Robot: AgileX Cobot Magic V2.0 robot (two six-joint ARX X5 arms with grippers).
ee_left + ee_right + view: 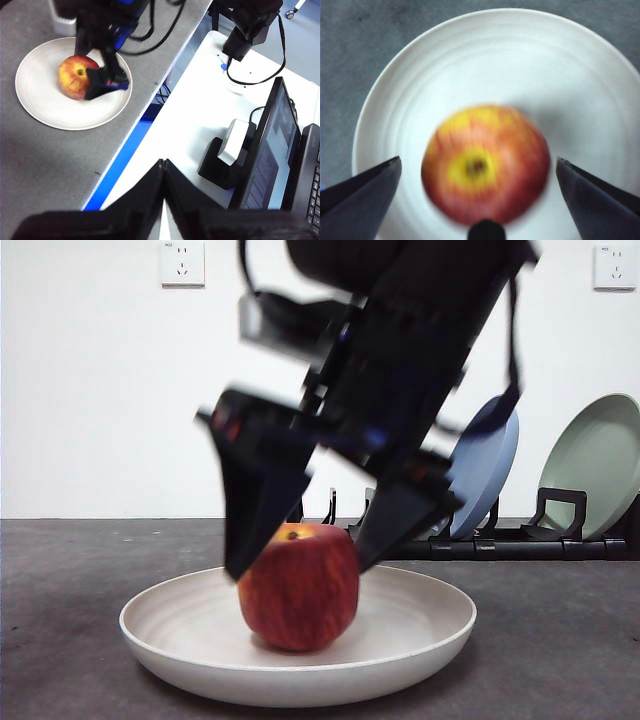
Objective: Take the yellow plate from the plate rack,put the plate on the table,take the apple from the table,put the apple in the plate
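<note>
The apple is seen resting inside the yellow plate, and the plate is set flat on the surface, so both parts of the task are judged to be almost finished. The right claw is held just above the apple, with its two jaws spread wide; one jaw is placed on each side of the fruit, and in the right wrist view a clear gap is shown between each jaw and the red skin. Nothing is pinched by this claw. The apple sits upright, its stem directly below the claw, a little off the middle of the plate. Behind the claw, the plate rack is seen with a blue plate and a pale green plate left standing in it. The left claw is kept well apart from the plate, beyond the edge of the surface, and its jaws are pressed together on nothing. What is left, as it is judged, is only that the right claw is lifted away from the plate.
</note>
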